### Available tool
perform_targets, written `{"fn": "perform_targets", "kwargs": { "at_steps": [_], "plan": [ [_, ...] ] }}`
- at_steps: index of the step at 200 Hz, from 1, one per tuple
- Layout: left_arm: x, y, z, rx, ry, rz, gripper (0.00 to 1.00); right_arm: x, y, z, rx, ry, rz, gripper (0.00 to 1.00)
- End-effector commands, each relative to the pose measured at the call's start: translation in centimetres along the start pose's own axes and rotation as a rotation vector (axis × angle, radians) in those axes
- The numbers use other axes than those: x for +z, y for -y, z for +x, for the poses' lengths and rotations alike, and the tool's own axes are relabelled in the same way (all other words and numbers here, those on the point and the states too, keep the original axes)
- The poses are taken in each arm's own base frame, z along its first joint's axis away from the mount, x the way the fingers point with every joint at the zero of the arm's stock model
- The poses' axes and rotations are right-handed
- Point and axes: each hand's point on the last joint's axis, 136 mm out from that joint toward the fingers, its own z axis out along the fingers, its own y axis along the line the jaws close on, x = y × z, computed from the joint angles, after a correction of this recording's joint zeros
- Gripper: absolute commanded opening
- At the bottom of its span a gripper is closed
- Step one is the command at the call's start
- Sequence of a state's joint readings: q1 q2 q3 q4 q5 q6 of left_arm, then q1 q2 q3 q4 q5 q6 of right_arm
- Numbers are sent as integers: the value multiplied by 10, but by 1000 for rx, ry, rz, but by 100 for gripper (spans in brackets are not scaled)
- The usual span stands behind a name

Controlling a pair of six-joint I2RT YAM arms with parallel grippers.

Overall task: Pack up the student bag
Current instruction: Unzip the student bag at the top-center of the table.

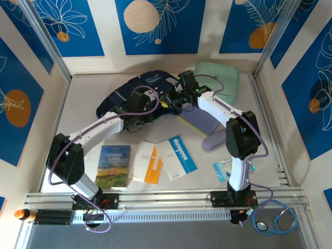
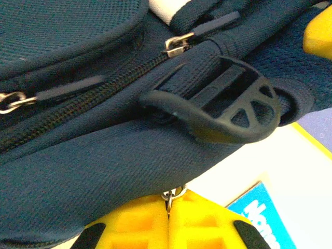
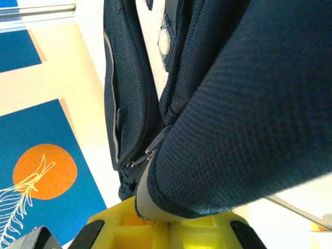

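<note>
The student bag (image 1: 150, 83) lies crosswise near the counter's (image 1: 85, 93) far edge; left jaws pinch its zipper pull (image 2: 174, 195), right jaws clamp its fabric.

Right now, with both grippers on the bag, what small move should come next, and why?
Probably draw the left gripper along the zip: it is shut on a metal zipper pull, the right gripper pinches the student bag fabric, and the Animal Farm book lies outside it.

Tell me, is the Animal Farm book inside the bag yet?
No, it is out. The Animal Farm book lies flat on the table, apart from the student bag farther back.
</note>
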State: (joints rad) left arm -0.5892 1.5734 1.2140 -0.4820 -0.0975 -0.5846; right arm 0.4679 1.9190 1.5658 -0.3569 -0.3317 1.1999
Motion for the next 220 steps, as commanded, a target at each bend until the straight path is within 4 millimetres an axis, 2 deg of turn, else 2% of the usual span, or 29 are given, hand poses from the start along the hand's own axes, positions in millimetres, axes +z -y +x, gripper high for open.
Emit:
{"fn": "perform_targets", "kwargs": {
  "at_steps": [1, 69, 111, 151, 177, 194, 220],
  "plan": [
    [-21, -28, 9, 21, -21, -70, 0, -10, -17, 0, -62, 16, -28, 0],
    [-43, -70, 21, 38, -36, -139, 0, -9, -9, -3, -65, 41, 11, 0],
    [-51, -106, 31, 3, -42, -214, 0, -9, -5, -8, -71, 61, 30, 0],
    [-53, -129, 60, -20, -77, -249, 0, 4, -8, -11, -118, 58, 43, 0],
    [-57, -144, 69, -47, -75, -278, 0, 15, -5, -20, -163, 73, 66, 0],
    [-56, -146, 70, -69, -78, -257, 0, 23, 0, -34, -217, 97, 53, 0],
    [-42, -132, 66, -64, -83, -171, 0, 37, 15, -55, -252, 123, 41, 0]
  ]
}}
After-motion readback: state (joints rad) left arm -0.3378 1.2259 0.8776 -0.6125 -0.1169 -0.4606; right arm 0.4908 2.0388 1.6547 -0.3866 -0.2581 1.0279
